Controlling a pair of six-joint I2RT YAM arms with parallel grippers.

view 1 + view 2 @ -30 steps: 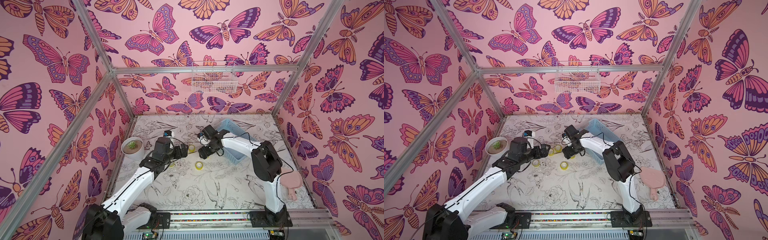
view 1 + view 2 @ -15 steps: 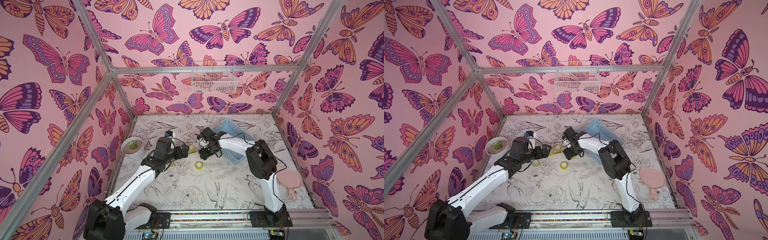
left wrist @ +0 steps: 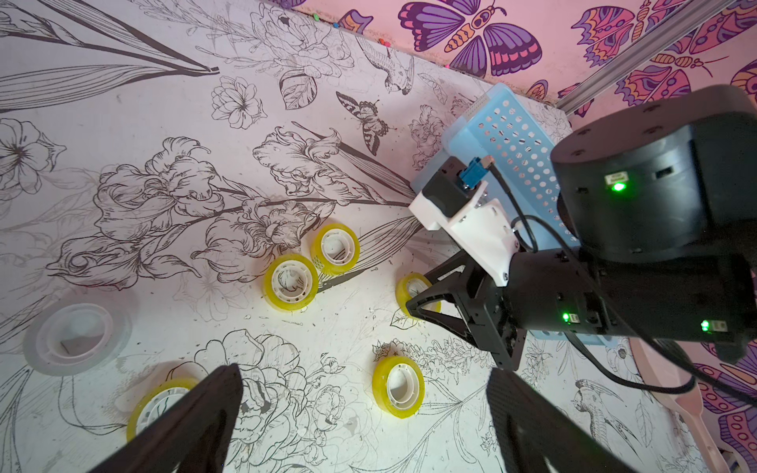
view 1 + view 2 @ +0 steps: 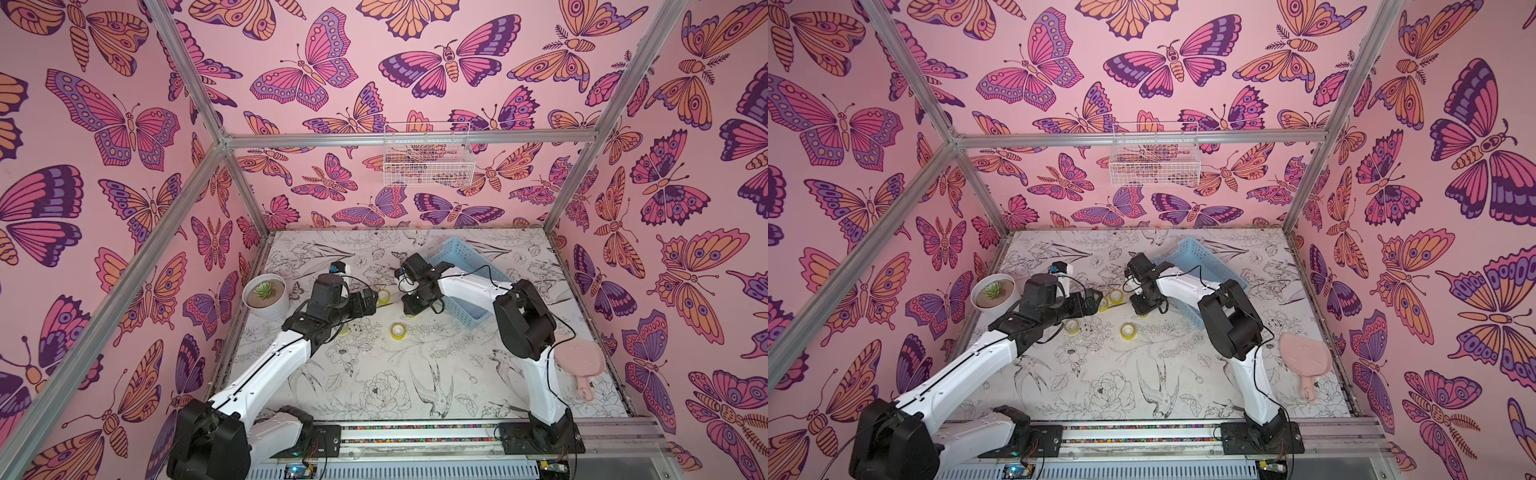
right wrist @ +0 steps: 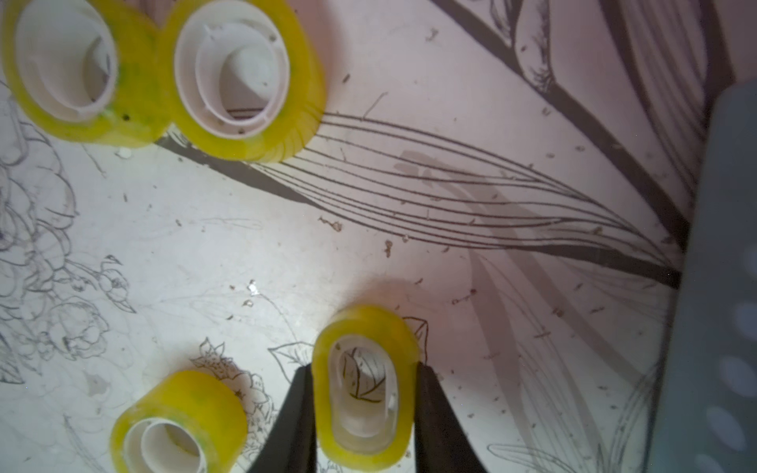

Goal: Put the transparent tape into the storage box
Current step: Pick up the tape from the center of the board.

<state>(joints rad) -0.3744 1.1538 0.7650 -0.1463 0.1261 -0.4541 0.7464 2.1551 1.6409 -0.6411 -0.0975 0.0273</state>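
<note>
**Step in hand: grasp.** The right hand is closed to a narrow gap on one tape roll. One finger presses on each outer side, and the roll is squeezed into an oval. The roll lies flat with its core hole facing up. By its shadow it appears to be on the worktop, not yet lifted.

**Position of the roll.** The gripped roll sits between the fingertips, at their ends rather than deep in the hand. The storage box stands just to the right of it, and its perforated wall is close beside the right hand in the right wrist view. No tape shows in the visible part of the box.

**Left hand.** The left hand is fully open, holds nothing, and hovers over the loose rolls to the left. A touching pair of rolls and a single roll lie near it.

**Next move (judgement).**
1. Raise the roll straight up until it is above the box wall.
2. Carry it right, over the box floor.
3. Open the fingers to release it.

**Caution.** The grip is shallow and the roll is deformed, so it may spring out or tilt during the lift.
</note>
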